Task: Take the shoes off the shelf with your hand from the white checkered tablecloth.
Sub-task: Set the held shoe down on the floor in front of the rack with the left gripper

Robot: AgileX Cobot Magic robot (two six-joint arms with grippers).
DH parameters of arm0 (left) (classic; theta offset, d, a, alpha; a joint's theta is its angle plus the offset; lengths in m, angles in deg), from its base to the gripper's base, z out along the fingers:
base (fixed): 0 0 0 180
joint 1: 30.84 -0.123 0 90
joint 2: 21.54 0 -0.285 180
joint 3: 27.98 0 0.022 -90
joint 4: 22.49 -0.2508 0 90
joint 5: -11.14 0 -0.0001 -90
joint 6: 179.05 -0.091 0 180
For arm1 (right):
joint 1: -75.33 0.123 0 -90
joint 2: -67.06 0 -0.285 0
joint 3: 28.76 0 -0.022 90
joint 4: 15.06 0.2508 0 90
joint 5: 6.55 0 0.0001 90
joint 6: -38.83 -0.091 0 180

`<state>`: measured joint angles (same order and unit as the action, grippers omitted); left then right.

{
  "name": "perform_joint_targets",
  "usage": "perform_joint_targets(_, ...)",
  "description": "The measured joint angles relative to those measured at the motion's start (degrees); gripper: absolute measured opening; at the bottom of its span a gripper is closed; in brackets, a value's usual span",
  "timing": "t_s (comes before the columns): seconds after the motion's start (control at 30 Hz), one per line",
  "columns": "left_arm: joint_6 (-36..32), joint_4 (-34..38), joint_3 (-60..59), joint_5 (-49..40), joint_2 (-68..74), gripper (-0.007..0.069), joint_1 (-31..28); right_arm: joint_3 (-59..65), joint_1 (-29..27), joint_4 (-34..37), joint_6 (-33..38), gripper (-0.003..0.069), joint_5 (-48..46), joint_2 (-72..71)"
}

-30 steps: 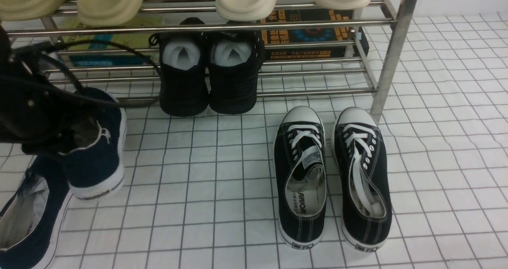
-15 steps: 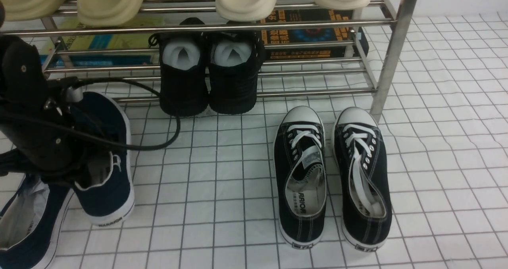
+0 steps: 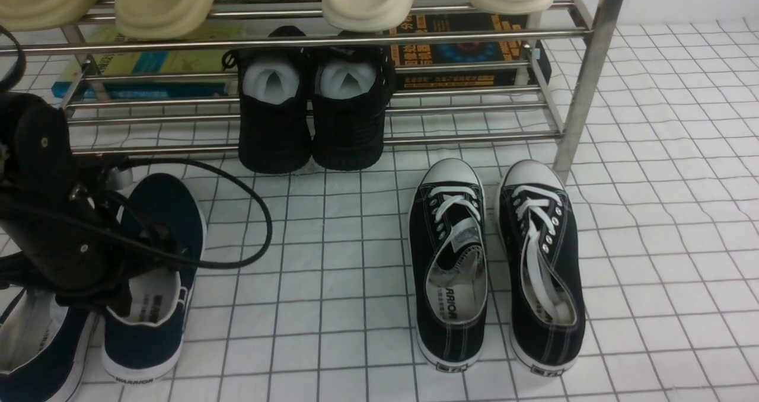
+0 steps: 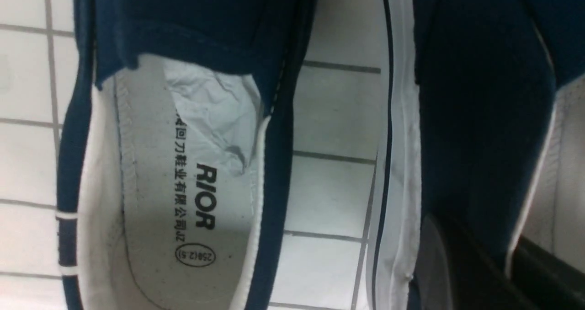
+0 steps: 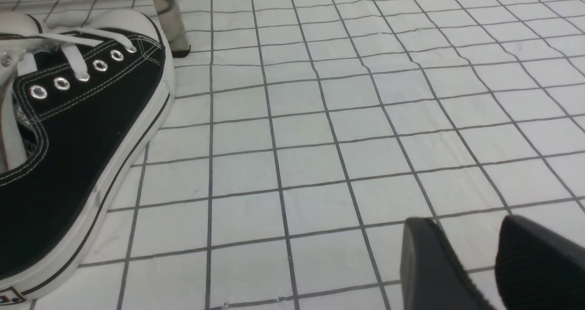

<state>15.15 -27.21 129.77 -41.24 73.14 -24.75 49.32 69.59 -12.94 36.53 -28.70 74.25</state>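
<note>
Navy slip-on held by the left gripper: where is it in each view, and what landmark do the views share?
Front: slip-on at lower left, heel toward the camera.
Left wrist: slip-on in the left gripper jaws.
Right wrist: not in it.
Shared landmark: checkered cloth, in all three.

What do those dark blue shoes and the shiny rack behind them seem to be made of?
Navy shoes: matte cloth, likely canvas, with stitched edges; white soles look like smooth rubber. Rack: round tubes, bright and mirror-like, so probably polished or chromed metal.
</note>
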Motion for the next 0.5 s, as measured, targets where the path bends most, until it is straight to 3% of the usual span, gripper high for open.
perform_joint_targets(0.23, -5.2, 1.8, -0.1, -0.1, -1.1, 0.0027, 3.1, 0.0, 0.0, 0.0, 0.0, 0.0241, 0.0, 0.0)
perform_joint_targets(0.5, -5.5, 2.2, -0.6, -0.9, -1.3, 0.0027, 5.5, 0.0, 0.0, 0.0, 0.0, 0.0241, 0.0, 0.0)
